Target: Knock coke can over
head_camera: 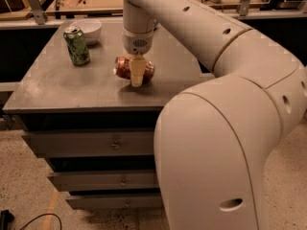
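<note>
The red coke can (123, 68) lies on its side, low over the middle of the grey tabletop (62, 87); whether it touches the top I cannot tell. My gripper (136, 78) reaches straight down from the arm and is opening around the can's middle. One tan finger (136, 71) crosses the can's front, and the other finger is hidden behind the can. The can's ends stick out to the left and right of the finger.
A green patterned can (76, 46) stands upright at the table's back left, with a white bowl (88, 29) just behind it. My large white arm (216, 128) fills the right foreground. Drawers (96, 143) sit under the tabletop, and a workbench runs behind.
</note>
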